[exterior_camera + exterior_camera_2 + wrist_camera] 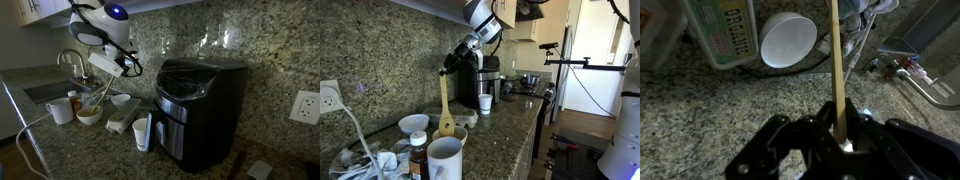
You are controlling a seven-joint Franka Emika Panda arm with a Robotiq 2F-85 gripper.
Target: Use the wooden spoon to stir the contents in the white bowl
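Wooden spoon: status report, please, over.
Gripper shut on wooden spoon. Spoon head down in white bowl. Mug close beside bowl, nothing else in the way.

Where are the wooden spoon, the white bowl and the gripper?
wooden spoon [444,98], in an exterior view, mid-shaft.
white bowl [90,121], in an exterior view, front wall.
gripper [842,127], wrist view, between its fingertips.

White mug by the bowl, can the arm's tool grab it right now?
Probably not: the tool is shut on the wooden spoon, whose head is at the white bowl. The mug itself stands uncovered beside that bowl, so only the spoon hinders.
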